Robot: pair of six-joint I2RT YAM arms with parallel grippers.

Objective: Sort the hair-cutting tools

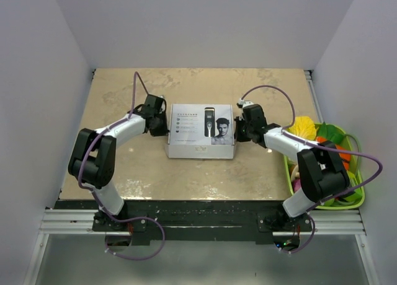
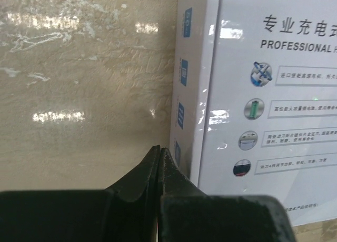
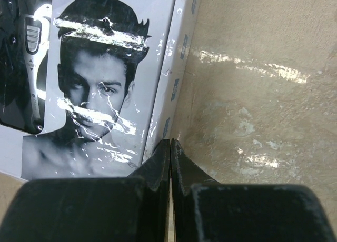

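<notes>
**Left gripper [image 1: 164, 126] and right gripper [image 1: 239, 134] clenched empty, flanking the white box [image 1: 192, 147]**

We see both grippers shut tight with nothing between the jaws. In the left wrist view the black fingers [image 2: 147, 173] meet tip to tip just beside the box's left side wall. We cannot tell whether they touch it. In the right wrist view the fingers [image 3: 157, 165] are pressed together in the same way, low against the box's right side wall, either touching it or a hair off.

The box lies flat in the middle of the tan table [image 1: 186, 176], lid up and closed, printed with a clipper and a man's face. We cannot tell where the hair-cutting tools themselves are. The printed clipper is the only one we can make out.

A green tray [image 1: 358, 199] sits at the table's right edge beside the right arm, holding colourful toy vegetables [image 1: 304, 125], well apart from the box.
</notes>
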